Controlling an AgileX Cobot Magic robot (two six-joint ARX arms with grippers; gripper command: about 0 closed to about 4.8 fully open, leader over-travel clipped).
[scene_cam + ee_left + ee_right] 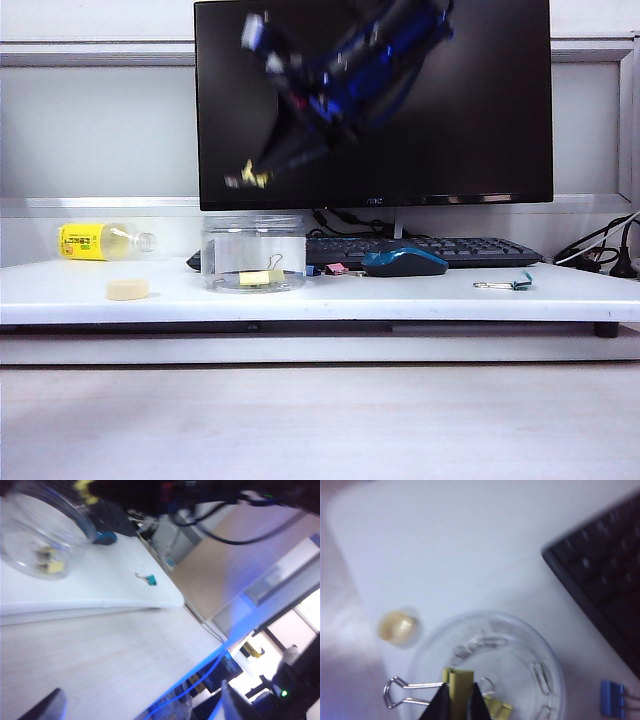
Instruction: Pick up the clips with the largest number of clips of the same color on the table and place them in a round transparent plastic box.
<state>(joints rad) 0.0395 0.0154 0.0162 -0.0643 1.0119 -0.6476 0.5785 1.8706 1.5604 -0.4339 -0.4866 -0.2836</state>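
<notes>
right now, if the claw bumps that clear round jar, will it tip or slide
Probably slide rather than tip: the round transparent plastic box looks wide and squat on the flat white table. It likely feels light, holding only a yellow clip or two and some small silver paper clips. The right claw, shut on another yellow clip, hangs above its open mouth.

several clips [262, 276] inside box [253, 240]

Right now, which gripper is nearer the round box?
Right. The right gripper hangs just above the round transparent plastic box, shut on a yellow clip. The left gripper sits open, well off the table.
</notes>
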